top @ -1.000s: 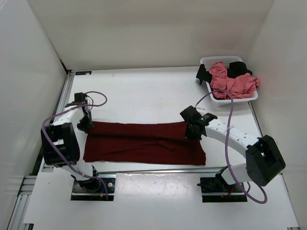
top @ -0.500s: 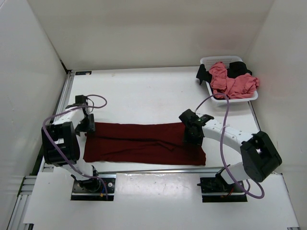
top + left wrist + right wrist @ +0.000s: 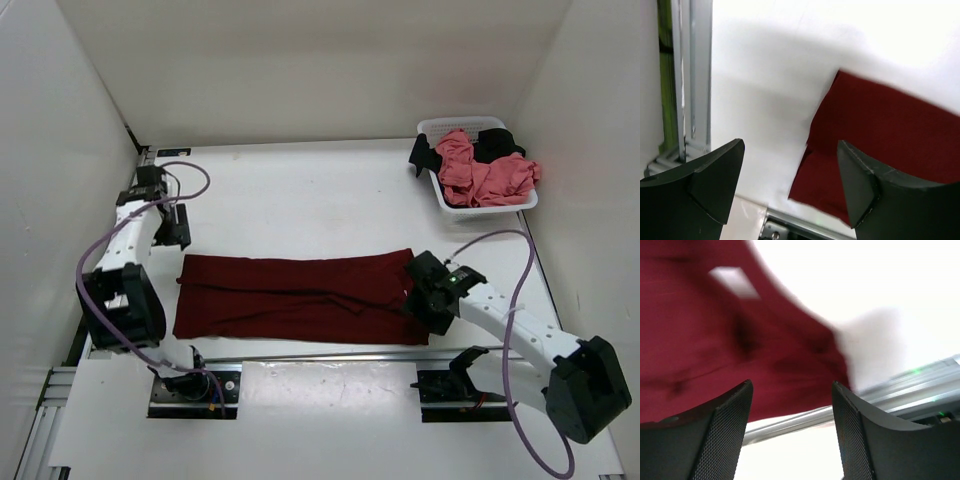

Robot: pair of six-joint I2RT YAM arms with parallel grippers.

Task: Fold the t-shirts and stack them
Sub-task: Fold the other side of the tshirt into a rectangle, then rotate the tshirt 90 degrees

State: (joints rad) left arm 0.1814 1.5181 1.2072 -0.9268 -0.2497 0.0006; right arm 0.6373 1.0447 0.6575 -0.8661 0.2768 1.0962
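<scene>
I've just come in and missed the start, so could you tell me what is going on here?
Two robot arms are folding t-shirts. The maroon t-shirt lies on the table folded into a long strip. The left gripper is open beside its far left corner, and the right gripper is open at its right end; neither holds anything. The pink t-shirt and black t-shirt sit crumpled in the white basket, not yet folded.

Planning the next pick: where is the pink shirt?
Top view: the pink shirt lies in the white basket at the far right corner, beside the black shirt.
</scene>
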